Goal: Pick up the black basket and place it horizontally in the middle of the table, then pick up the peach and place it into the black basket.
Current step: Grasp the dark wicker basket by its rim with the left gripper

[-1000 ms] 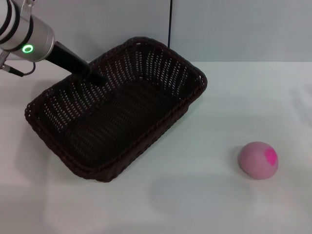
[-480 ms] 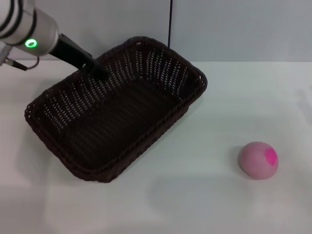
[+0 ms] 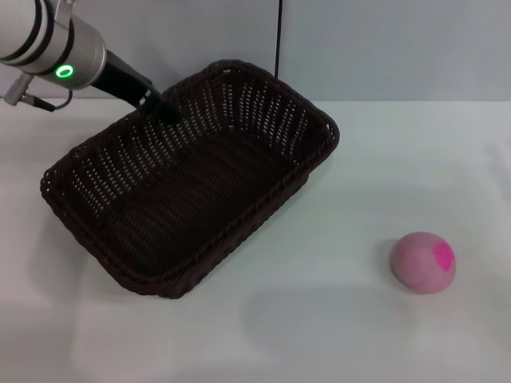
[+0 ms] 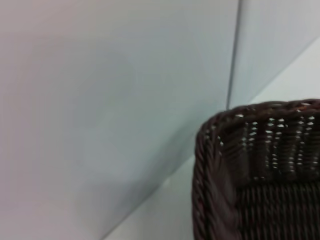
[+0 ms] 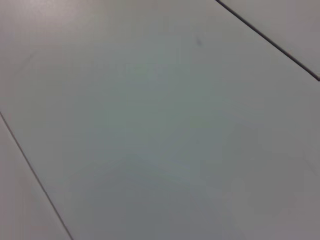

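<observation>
The large dark woven wicker basket lies diagonally on the white flat table, left of centre. The left gripper sits at its far rim (jaw state: cannot tell). The basket looks light and stiff; grip the braided rim.

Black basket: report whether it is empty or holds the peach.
Empty. The black basket shows only bare weave inside; the peach lies apart on the table.

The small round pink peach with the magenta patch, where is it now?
In the head view, the small round pink peach lies on the white table at the robot's right, apart from the dark woven wicker basket.
</observation>
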Controlling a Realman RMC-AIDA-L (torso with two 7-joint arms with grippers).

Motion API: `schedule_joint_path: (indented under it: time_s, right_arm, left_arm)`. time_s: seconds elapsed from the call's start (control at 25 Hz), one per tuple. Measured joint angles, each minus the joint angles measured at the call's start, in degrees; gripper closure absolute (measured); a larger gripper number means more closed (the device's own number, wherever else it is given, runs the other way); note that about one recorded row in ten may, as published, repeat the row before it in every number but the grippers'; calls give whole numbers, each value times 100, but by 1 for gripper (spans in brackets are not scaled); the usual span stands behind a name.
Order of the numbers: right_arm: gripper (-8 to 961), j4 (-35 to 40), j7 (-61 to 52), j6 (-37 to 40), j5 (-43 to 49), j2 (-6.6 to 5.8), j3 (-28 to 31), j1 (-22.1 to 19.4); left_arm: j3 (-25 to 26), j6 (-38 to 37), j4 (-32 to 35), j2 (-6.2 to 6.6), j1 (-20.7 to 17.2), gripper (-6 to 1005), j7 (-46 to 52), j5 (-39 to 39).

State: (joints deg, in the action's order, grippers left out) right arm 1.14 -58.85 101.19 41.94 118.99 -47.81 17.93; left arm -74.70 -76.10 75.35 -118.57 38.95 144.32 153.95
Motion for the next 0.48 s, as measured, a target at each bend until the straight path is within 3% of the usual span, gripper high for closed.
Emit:
schedule_joint_path:
  time_s: [0.48]
  right_arm:
    - [241,123,-91,-57,-17,-22,0,-36]
  left_arm:
    - [-221,-36,-730,-9,475,416,-81,578]
